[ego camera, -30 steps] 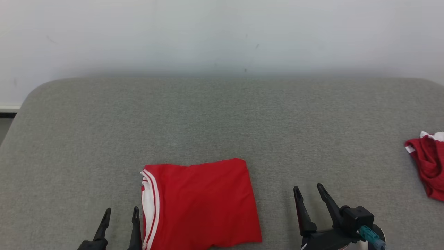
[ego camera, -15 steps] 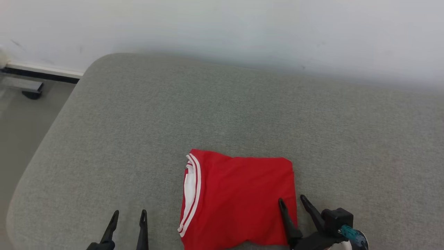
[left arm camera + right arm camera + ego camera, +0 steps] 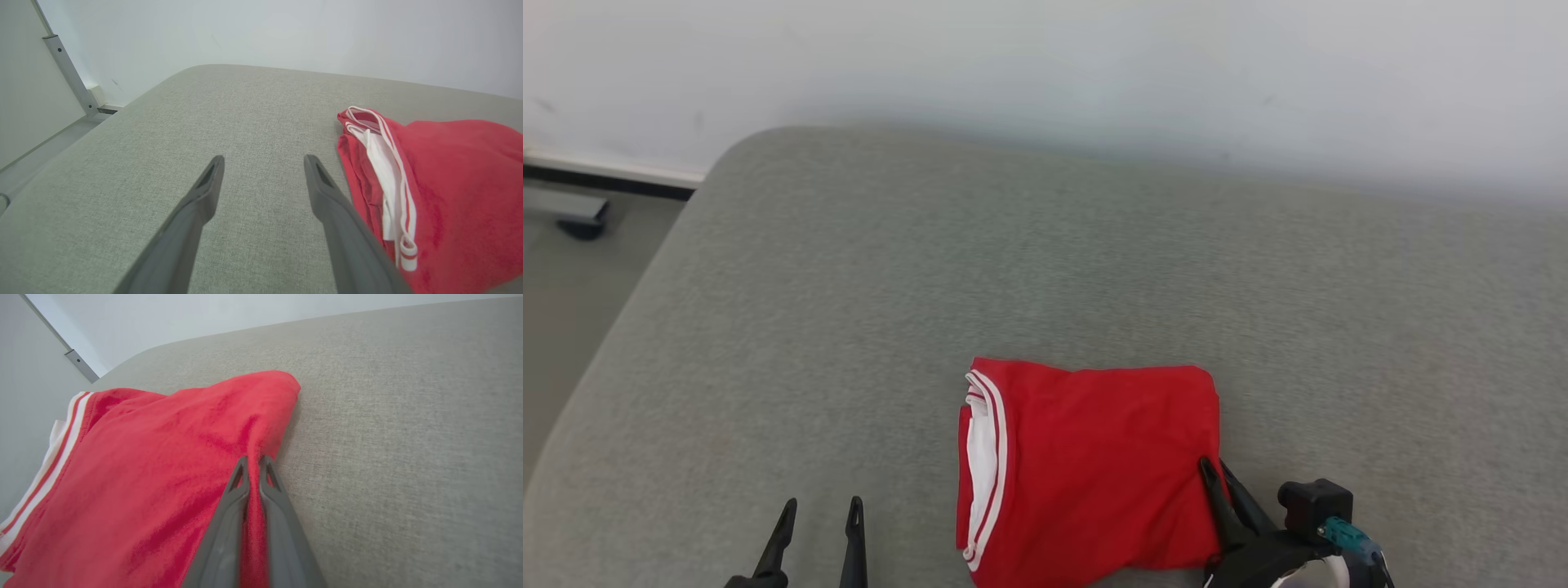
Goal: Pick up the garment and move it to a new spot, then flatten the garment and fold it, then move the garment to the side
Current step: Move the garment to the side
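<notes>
The right gripper (image 3: 1214,469) pinches the right-hand edge of the garment (image 3: 1094,465), its two dark fingers pressed together with a ridge of red cloth caught between them, as the right wrist view shows (image 3: 253,460). The cloth bunches slightly at the grip, about midway along the piece's right edge. The garment lies folded into a rough rectangle, plain red side up, at the near edge of the grey padded surface (image 3: 1045,269). Its white sleeve and red-and-white striped trim stack along its left side. No lettering can be seen on the upper face.

The left gripper (image 3: 821,506) sits well to the left of the garment, low over bare grey fabric, fingers spread wide and holding nothing. In the left wrist view its right finger reaches close to the striped edge; whether they touch cannot be told.

Beyond the rounded far corner of the surface stand a pale wall (image 3: 1045,65) and, at left, a strip of floor (image 3: 572,294).
</notes>
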{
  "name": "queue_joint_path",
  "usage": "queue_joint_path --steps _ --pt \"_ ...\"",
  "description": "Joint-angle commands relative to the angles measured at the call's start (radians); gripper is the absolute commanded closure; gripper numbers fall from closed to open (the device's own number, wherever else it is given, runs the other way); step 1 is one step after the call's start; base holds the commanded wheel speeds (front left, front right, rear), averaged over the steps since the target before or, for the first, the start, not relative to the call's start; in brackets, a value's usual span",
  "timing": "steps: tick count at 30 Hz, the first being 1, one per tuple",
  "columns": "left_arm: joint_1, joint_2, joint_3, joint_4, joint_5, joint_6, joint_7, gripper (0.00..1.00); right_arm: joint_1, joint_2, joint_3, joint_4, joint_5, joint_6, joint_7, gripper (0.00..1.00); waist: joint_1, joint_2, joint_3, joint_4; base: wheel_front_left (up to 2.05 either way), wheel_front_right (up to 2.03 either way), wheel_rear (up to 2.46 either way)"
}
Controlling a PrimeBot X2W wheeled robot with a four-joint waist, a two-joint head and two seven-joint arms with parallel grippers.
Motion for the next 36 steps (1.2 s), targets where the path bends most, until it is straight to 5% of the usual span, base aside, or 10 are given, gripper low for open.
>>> queue_joint_path --steps 1,25,36 --pt "0.002 -0.001 0.000 -0.003 -0.003 0.000 -0.003 0.00 0.007 -0.001 -0.008 -0.007 0.004 -0.003 0.000 1.00 0.0000 0.0000 -0.006 -0.061 0.00 0.00 0.00" --pt "-0.086 0.000 -0.014 0.008 0.008 -0.006 -0.003 0.00 0.002 0.000 -0.053 -0.039 -0.003 -0.003 0.000 1.00 0.0000 0.0000 0.045 -0.695 0.00 0.00 0.00" --pt "-0.176 0.001 -0.064 0.042 0.047 -0.035 -0.003 0.00 0.012 0.001 -0.111 -0.093 0.030 -0.003 0.000 1.00 0.0000 0.0000 0.117 -0.785 0.00 0.00 0.00"
